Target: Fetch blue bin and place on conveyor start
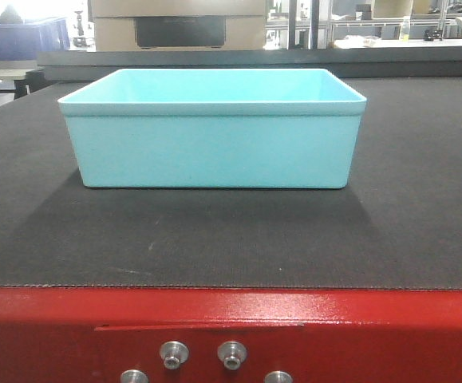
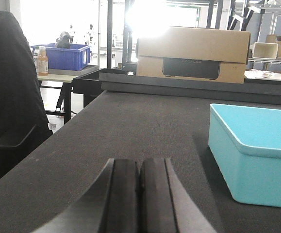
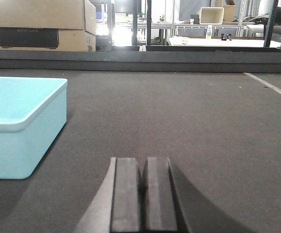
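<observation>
The blue bin [image 1: 213, 132] sits on the conveyor belt [image 1: 422, 223], right of the clenched left pincer [image 2: 140, 194] and left of the clenched right pincer [image 3: 142, 199]; neither looks nearer.

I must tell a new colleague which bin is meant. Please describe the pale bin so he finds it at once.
Find the grey belt with the red frame. The bin sits alone on it, near that end. It is pale turquoise with smooth walls, unlike the dark blue crate far behind.
</observation>
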### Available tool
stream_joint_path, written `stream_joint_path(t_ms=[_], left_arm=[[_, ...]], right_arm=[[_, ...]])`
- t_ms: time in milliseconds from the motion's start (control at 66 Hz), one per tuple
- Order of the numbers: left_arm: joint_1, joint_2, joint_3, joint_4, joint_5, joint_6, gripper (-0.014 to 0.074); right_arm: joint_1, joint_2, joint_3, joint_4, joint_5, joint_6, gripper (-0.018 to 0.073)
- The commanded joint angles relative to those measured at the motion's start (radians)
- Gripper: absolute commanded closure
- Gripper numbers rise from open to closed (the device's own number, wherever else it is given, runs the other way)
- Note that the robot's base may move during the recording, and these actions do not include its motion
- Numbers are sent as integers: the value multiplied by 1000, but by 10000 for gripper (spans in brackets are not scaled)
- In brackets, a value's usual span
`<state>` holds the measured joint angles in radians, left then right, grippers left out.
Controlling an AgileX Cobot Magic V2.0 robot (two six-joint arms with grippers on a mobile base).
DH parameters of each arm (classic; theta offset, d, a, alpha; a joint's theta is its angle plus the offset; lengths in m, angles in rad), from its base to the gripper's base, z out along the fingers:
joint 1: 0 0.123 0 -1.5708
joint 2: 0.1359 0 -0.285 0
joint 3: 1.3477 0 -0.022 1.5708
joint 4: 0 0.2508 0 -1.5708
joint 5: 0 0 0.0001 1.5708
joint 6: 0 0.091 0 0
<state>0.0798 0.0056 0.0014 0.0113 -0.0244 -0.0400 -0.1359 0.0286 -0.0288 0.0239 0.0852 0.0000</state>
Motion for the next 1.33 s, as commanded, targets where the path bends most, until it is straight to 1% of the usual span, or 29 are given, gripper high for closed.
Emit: stream_joint_path(t_ms=[0,30,76,1319], left_arm=[[3,-6,-1,-5,-18,3,707],[3,-6,-1,-5,-18,3,707],[3,-6,-1,-5,-18,3,707],[3,-6,-1,-5,-18,3,707]], right_arm=[[-5,-29,29,1,-19,-6,721],[-5,-29,29,1,-43,-6,721],[-3,-29,29,1,3,-6,721],[-3,-29,29,1,-4,-6,721]])
